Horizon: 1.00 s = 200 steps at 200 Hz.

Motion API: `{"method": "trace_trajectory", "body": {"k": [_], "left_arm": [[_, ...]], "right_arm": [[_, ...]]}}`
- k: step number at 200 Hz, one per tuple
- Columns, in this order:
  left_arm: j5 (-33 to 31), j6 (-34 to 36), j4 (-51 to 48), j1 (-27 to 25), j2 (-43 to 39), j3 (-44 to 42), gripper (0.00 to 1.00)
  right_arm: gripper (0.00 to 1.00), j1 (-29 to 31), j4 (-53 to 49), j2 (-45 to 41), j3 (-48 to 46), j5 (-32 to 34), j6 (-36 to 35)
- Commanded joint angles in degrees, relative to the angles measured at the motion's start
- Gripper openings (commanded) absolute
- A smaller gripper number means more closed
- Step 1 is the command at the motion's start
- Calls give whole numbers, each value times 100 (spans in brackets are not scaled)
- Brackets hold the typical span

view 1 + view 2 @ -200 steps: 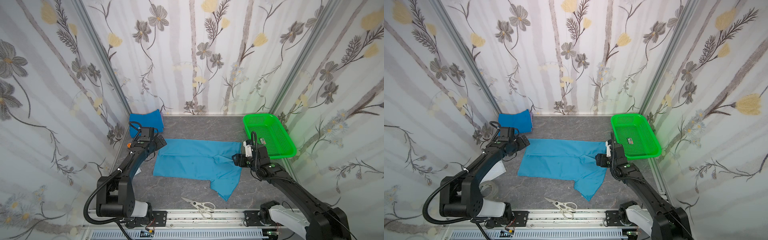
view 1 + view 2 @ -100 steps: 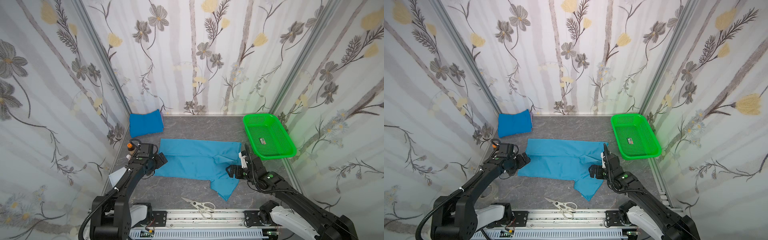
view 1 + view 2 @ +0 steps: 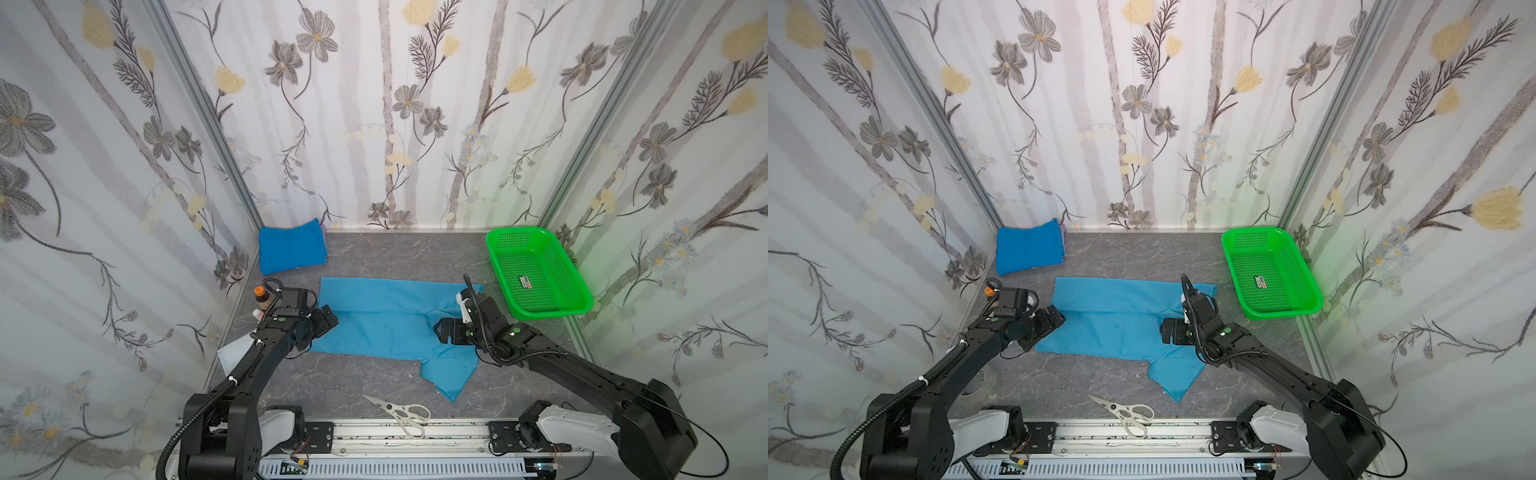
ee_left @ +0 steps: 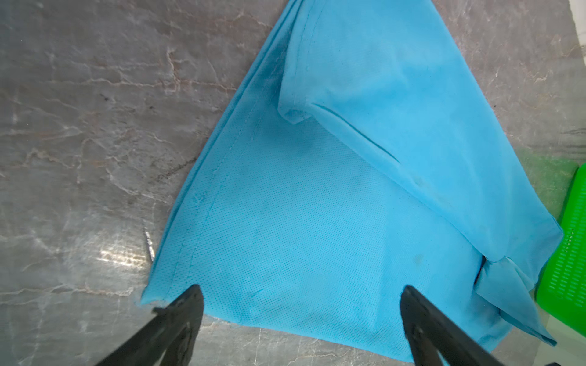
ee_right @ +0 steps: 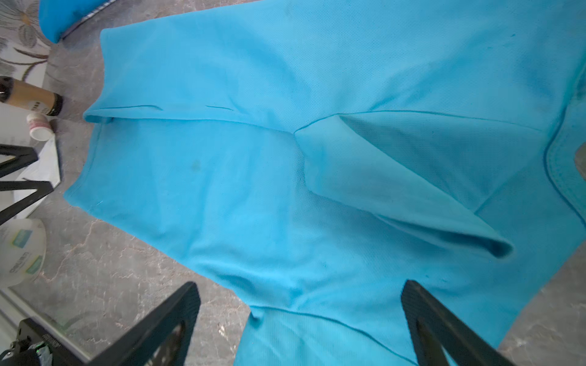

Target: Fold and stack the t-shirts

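Observation:
A light sky-blue t-shirt (image 3: 386,328) (image 3: 1113,328) lies spread on the grey table, its far long side folded over toward the middle and one sleeve pointing to the front. A darker blue t-shirt (image 3: 291,251) (image 3: 1029,251) sits folded in the back left corner. My left gripper (image 3: 326,320) (image 3: 1054,318) hovers open at the light shirt's left end; the left wrist view shows its jaws wide apart over the hem (image 4: 301,290). My right gripper (image 3: 444,330) (image 3: 1167,330) stands open over the right part, above the sleeve seam (image 5: 301,285). Neither holds anything.
A green perforated basket (image 3: 548,309) (image 3: 1283,311) stands at the back right. White-handled scissors (image 3: 399,411) lie near the front rail. Small bottles (image 3: 261,295), a white sheet (image 3: 232,353) and a tape roll (image 5: 19,250) crowd the left wall.
Both grippers have come toward the front from the shirt's far part. The right one has also moved left over the cloth. The shirt has not visibly moved.

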Motion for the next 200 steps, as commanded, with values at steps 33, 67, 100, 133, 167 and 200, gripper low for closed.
{"method": "trace_trajectory", "body": {"k": [33, 67, 100, 133, 167, 200], "left_arm": [[-141, 95, -87, 38, -194, 15, 99], [-97, 91, -15, 39, -144, 18, 99], [-114, 105, -47, 55, -195, 41, 99], [-125, 120, -120, 65, -265, 52, 99], [-132, 119, -84, 61, -260, 41, 100], [-119, 111, -24, 65, -188, 74, 100]], "right_arm": [[100, -25, 661, 630, 13, -351, 97], [100, -141, 1246, 990, -83, -525, 79], [100, -243, 1933, 1632, 10, -774, -13], [100, -252, 2334, 2140, 277, -888, -127], [99, 170, 2743, 1947, 820, -1235, -293], [99, 572, 3366, 1303, 1060, -1800, -390]]}}
